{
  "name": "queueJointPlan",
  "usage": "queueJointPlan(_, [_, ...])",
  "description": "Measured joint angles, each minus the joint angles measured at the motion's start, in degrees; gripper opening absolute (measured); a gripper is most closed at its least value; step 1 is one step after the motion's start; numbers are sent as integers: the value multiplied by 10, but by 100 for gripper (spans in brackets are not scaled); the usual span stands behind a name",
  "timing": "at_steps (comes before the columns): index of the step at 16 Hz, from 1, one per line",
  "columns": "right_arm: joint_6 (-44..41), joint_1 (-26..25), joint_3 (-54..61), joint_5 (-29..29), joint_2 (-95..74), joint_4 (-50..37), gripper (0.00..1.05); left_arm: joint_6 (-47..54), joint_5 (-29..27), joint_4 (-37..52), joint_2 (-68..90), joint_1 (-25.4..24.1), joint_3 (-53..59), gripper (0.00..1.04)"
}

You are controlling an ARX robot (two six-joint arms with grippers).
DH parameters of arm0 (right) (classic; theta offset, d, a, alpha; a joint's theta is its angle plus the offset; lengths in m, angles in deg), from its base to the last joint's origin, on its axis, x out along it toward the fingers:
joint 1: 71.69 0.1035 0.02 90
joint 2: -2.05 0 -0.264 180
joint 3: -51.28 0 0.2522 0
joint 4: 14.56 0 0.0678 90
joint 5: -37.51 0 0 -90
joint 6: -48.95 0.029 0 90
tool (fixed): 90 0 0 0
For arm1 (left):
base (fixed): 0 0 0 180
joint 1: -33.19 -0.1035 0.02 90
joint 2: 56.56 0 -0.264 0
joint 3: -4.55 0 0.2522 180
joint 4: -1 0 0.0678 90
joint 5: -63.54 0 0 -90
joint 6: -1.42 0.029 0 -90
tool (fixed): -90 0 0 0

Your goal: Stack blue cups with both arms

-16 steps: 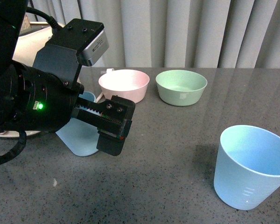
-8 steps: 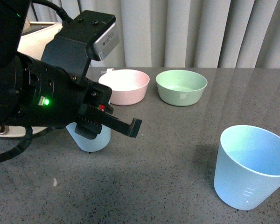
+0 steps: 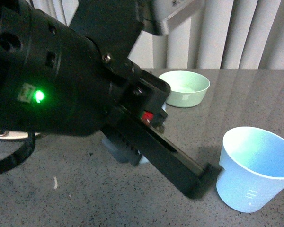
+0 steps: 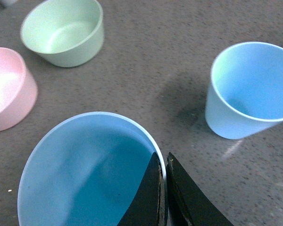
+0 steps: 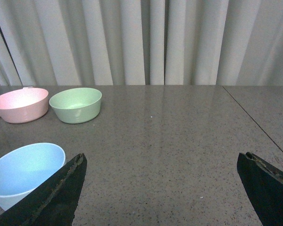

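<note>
My left gripper is shut on the rim of a light blue cup, one finger inside the wall and one outside. The cup is upright with its mouth facing the wrist camera. In the front view the left arm fills the left side, and only a bit of the held cup shows beneath it. The second blue cup stands upright on the table at the front right, apart from the held cup; it also shows in the left wrist view. My right gripper is open and empty, with that cup beside one finger.
A green bowl stands at the back of the dark table. A pink bowl sits beside the green bowl, hidden by the arm in the front view. A white object lies at the far left. Grey curtains hang behind.
My left arm has moved right and closer to the front camera with the blue cup in its grip. It now hides the pink bowl. The other cup has not moved.
</note>
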Motion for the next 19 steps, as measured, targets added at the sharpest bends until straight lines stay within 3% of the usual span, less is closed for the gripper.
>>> queueJointPlan(6, [0, 0, 0, 0, 0, 0, 98, 27, 23, -23, 21, 39, 6, 2])
queueJointPlan(18, [0, 0, 0, 0, 0, 0, 98, 60, 27, -26, 69, 50, -13, 2])
queueJointPlan(19, [0, 0, 0, 0, 0, 0, 98, 62, 32, -24, 70, 51, -13, 20])
